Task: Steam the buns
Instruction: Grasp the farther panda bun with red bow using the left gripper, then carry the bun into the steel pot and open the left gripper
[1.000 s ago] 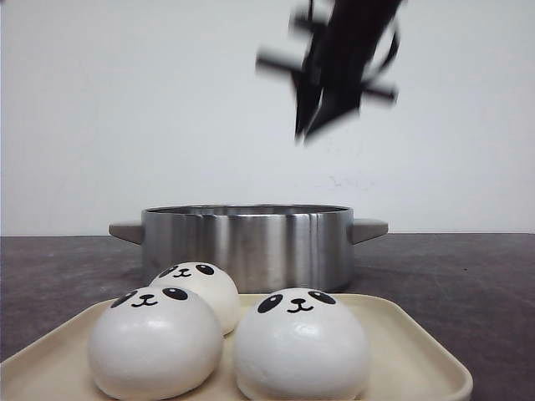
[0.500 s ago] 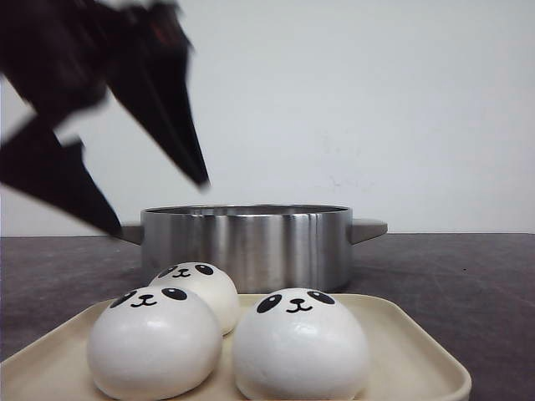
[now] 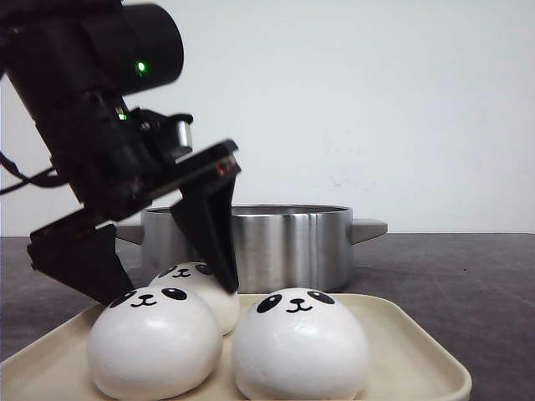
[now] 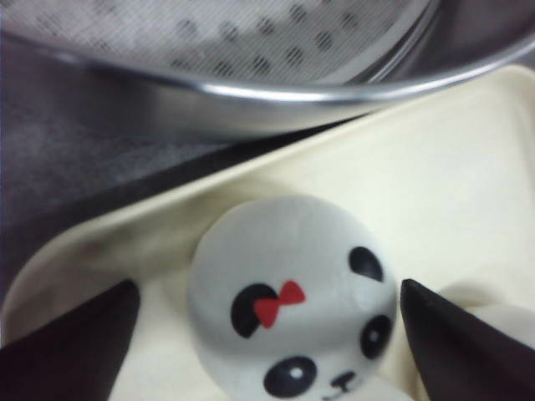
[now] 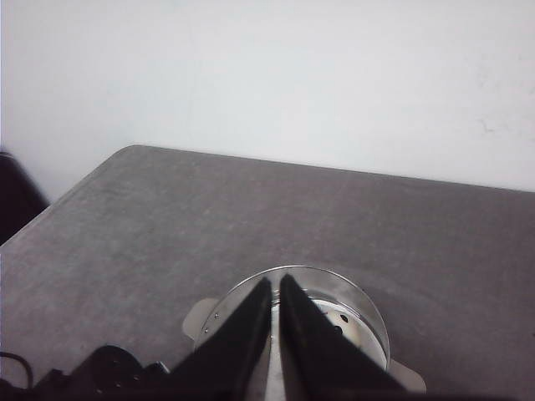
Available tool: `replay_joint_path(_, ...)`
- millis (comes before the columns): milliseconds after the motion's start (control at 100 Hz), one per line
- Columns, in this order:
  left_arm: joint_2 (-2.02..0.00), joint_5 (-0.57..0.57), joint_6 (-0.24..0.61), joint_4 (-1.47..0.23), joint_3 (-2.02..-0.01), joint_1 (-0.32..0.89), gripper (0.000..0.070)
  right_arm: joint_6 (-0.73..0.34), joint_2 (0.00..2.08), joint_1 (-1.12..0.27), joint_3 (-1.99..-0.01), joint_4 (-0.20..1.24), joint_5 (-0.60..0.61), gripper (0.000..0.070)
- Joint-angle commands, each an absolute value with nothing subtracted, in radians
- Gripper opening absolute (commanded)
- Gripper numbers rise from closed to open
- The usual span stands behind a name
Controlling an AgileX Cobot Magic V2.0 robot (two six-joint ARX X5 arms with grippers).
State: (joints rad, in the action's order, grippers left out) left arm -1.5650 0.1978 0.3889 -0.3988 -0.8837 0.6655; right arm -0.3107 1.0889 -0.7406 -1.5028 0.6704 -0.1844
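Left tool point(image 3: 159, 280) spread wide — straddling the rear bun point(image 4: 292, 292); right tool point(image 5: 274, 288) pressed together.

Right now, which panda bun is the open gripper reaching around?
The rear bun nearest the pot, between the left gripper fingers; it alone shows a red bow.

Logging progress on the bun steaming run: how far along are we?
Done: one panda bun is in the steamer pot. In hand: left gripper, jaws open, straddles the rear bun with the red bow. Left: three buns sit on the tray. Right gripper hangs shut above the pot.
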Motion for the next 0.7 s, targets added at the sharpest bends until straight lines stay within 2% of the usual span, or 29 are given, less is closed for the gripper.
replay_joint_path(0, -1.599, 0.187, 0.399, -0.397, -0.895, 0.675, 0.0589, -0.308, 1.097, -0.751, -1.52, 0.66, -0.186, 0.0008)
replay_joint_path(40, -1.602, 0.183, 0.399, -0.397, -0.895, 0.675, 0.0558, -0.308, 1.097, -0.751, -1.52, 0.661, -0.186, 0.0008)
replay_joint_path(70, -1.603, 0.182, 0.398, -0.398, -0.895, 0.675, 0.0484, -0.307, 1.097, -0.751, -1.52, 0.661, -0.186, 0.0008)
replay_joint_path(110, -1.603, 0.182, 0.398, -0.403, -0.895, 0.675, 0.0306, -0.307, 1.097, -0.751, -1.52, 0.661, -0.186, 0.0008)
replay_joint_path(160, -1.602, 0.185, 0.398, -0.411, -0.895, 0.675, 0.0015, -0.307, 1.097, -0.751, -1.52, 0.661, -0.185, 0.0008)
replay_joint_path(170, -1.6, 0.186, 0.398, -0.413, -0.895, 0.675, 0.0, -0.307, 1.097, -0.751, -1.52, 0.661, -0.186, 0.0008)
replay_joint_path(200, -1.598, 0.186, 0.397, -0.419, -0.895, 0.675, 0.0022, -0.307, 1.097, -0.751, -1.52, 0.662, -0.186, 0.0008)
replay_joint_path(340, -1.552, 0.193, 0.385, -0.464, -0.911, 0.677, 0.0005, -0.307, 1.097, -0.751, -1.52, 0.662, -0.186, 0.0008)
replay_joint_path(510, -1.386, 0.259, 0.383, -0.5, -0.95, 0.69, 0.0005, -0.306, 1.097, -0.751, -1.52, 0.662, -0.185, 0.0008)
replay_joint_path(620, -1.271, 0.22, 0.383, -0.452, -0.96, 0.696, 0.0005, -0.306, 1.097, -0.751, -1.52, 0.662, -0.185, 0.0008)
replay_joint_path(690, -1.221, 0.147, 0.383, -0.388, -0.96, 0.694, 0.0005, -0.306, 1.098, -0.751, -1.52, 0.662, -0.184, 0.0008)
